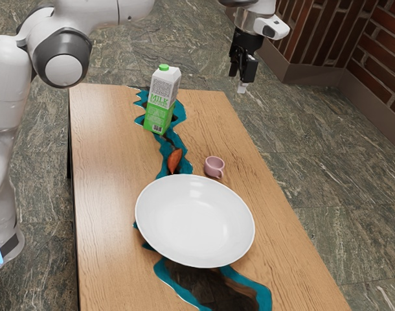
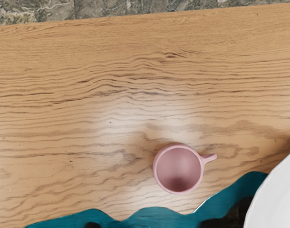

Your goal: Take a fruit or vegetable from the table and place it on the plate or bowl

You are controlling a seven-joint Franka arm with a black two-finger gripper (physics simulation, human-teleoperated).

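Observation:
An orange-brown sweet potato (image 1: 175,160) lies on the teal resin strip of the wooden table (image 1: 107,194), just beyond the large white plate (image 1: 194,220). My gripper (image 1: 243,83) hangs high above the table, up and toward the exterior view's right of the sweet potato, open with nothing between its fingers. In the wrist view a slice of the plate's rim (image 2: 278,199) shows beside the pink cup (image 2: 178,169), far below my hand.
A green and white milk carton (image 1: 162,99) stands upright behind the sweet potato. A small pink cup (image 1: 214,167) sits close to the sweet potato, toward the exterior view's right. A brick wall (image 1: 353,39) rises at the back right.

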